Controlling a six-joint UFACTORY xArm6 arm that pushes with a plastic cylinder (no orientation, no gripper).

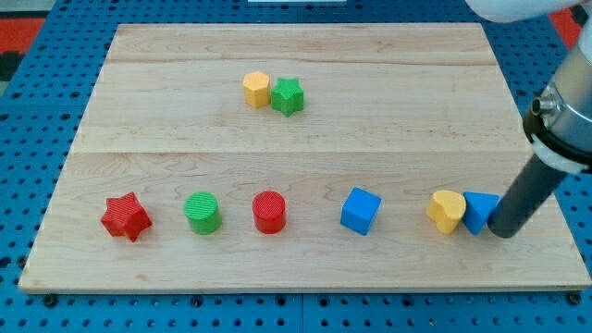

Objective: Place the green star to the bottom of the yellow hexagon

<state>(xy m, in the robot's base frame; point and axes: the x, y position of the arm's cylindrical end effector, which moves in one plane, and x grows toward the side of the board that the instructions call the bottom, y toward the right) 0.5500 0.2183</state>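
Note:
The green star (288, 95) lies near the board's top middle, touching the right side of the yellow hexagon (256, 89). My tip (502, 229) is far away at the view's lower right, against the right side of a blue block (479, 212). The rod slants up to the right from the tip.
Along the bottom row from the left: a red star (125, 216), a green cylinder (202, 212), a red cylinder (269, 211), a blue cube (360, 210), a yellow heart (447, 210) touching the blue block. The wooden board (305, 268) lies on a blue pegboard.

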